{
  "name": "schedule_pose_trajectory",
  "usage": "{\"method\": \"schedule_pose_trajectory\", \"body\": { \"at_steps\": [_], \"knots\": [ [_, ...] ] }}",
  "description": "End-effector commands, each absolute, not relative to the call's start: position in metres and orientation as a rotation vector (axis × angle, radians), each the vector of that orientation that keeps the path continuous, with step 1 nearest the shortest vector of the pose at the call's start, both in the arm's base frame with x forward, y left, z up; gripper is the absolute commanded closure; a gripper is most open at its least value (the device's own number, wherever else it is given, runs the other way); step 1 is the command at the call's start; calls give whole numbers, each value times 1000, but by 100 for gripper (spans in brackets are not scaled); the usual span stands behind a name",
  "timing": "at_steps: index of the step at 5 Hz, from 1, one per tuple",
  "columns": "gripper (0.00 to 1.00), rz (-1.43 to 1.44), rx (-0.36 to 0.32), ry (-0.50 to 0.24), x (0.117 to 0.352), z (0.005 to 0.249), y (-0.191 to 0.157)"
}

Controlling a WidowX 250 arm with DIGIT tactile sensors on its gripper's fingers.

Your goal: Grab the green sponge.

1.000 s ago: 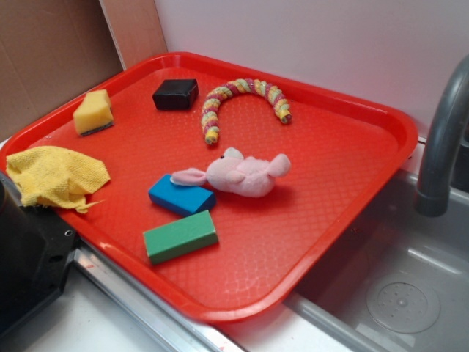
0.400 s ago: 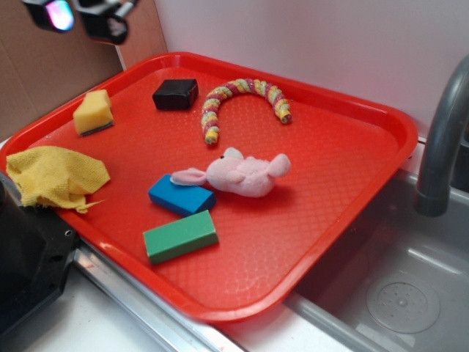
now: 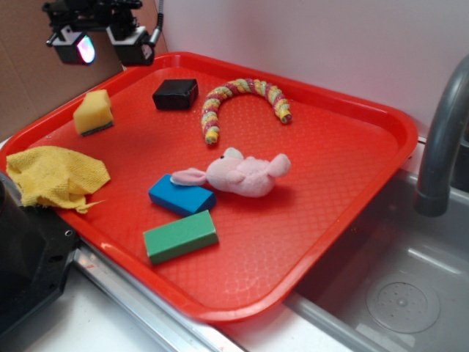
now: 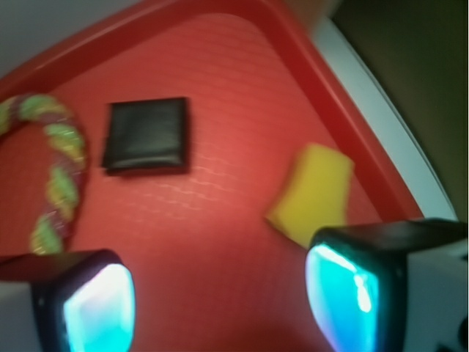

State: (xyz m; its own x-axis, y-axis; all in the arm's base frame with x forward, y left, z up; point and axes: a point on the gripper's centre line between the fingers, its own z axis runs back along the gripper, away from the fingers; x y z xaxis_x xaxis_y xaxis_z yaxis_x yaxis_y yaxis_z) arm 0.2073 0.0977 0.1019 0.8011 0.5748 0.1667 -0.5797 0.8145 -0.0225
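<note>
Firstly, exterior view: red tray (image 3: pixel 344 154) beside a steel sink (image 3: pixel 396 293) with a grey faucet (image 3: pixel 440 139). On the tray: green sponge (image 3: pixel 93 112), a chunky yellow block with its dark scouring layer along the bottom edge, lying near the tray's far left corner; black block (image 3: pixel 175 94) to its right; striped curved toy (image 3: pixel 242 99) further right; pink plush animal (image 3: pixel 238 174) mid-tray; blue block (image 3: pixel 182 195) touching the plush's ear end; green rectangular block (image 3: pixel 180 236) just in front of the blue one; yellow cloth (image 3: pixel 55 176) draped over the tray's left rim. End effector (image 3: pixel 102 44) hangs at the upper left, above the tray's far corner, its two fingers spread apart, nothing between them; the sponge sits below it and slightly toward the camera, well clear of both fingers. Wrist view, blurred: two fingertips (image 4: pixel 95 308) with glowing teal faces at the bottom corners, set wide apart. The green sponge (image 4: pixel 314 192) shows just above the right-hand fingertip, not between the two. Black block (image 4: pixel 145 133) upper left; striped toy (image 4: pixel 55 169) at the left edge.
</note>
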Motion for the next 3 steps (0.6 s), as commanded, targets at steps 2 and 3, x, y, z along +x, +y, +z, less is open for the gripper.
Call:
{"method": "schedule_pose_trajectory", "body": {
  "at_steps": [2, 3],
  "knots": [
    [0, 818, 91, -215, 163, 91, 159],
    [0, 750, 79, -210, 167, 86, 153]
  ]
}}
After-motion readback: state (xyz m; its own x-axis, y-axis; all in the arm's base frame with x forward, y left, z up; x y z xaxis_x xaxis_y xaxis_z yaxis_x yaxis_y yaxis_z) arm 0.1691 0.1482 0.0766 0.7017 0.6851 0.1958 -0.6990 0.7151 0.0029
